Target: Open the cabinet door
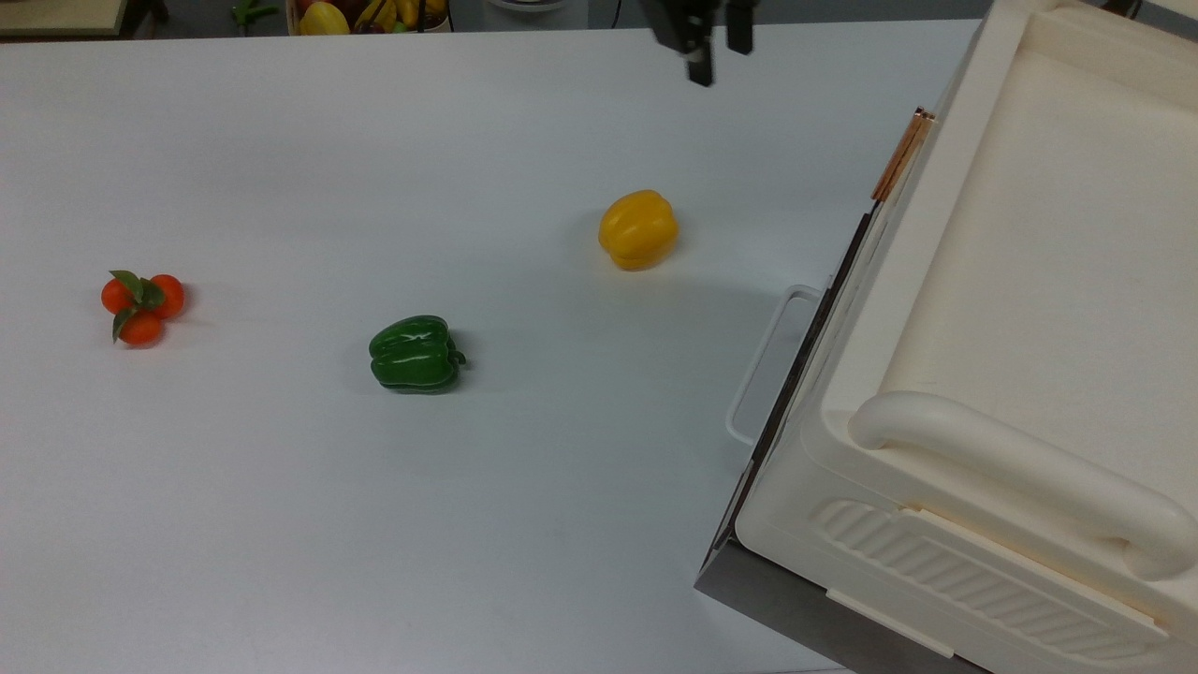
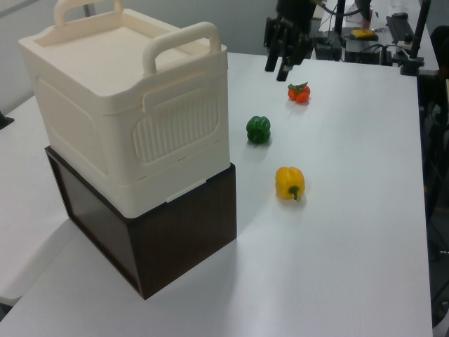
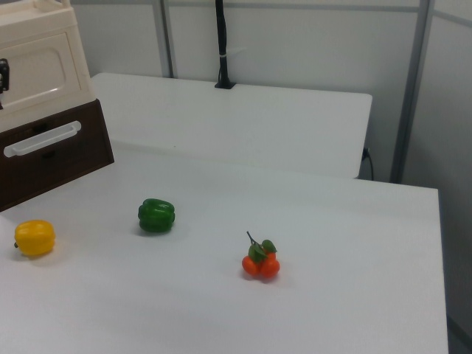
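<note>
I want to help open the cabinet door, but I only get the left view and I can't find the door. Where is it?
Observer: The cabinet door faces the right view. It is a cream panel with a recessed rectangle.
Operator: Does it have a handle?
Observer: Yes. The top view shows a small copper bar handle at the door's upper end.
Operator: Is anything under the door?
Observer: In the right view, a dark drawer front with a long white handle sits just below it.
</note>
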